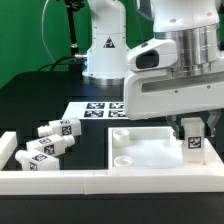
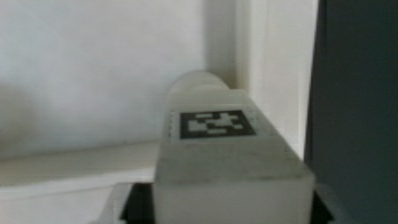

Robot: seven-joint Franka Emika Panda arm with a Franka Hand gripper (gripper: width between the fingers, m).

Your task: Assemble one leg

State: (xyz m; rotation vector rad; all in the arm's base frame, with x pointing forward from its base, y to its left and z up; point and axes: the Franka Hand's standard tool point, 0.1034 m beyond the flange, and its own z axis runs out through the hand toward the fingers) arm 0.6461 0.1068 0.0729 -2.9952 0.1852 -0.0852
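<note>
The leg point(image 1: 192, 144) is a chunky white post of square section with matte faces. It carries a black-and-white square tag on the side turned to the exterior camera. It stands upright in the gripper point(image 1: 192, 131), at the exterior view's right, over the right part of the panel point(image 1: 150, 152). Whether its foot touches the panel cannot be told.

The gripper's two dark fingers are closed on the leg from either side, parted only by the post's width. Above them sits the bulky, smooth white housing of the wrist. In the wrist view the leg point(image 2: 217, 160) fills the middle of the picture. Its tagged face runs away from the camera to a blunt, rounded end, with the pale panel surface behind it and a dark strip along one edge.

The panel is a large, flat white square with a raised rim and round sockets at its corners. It lies on the black table point(image 1: 30, 100).

To the exterior view's left, three loose legs point(image 1: 45, 148) of the same make lie on their sides close together. Just in front of them runs a low white rail point(image 1: 100, 182) along the near edge. Farther back lies the marker board point(image 1: 100, 108), thin and flat.
</note>
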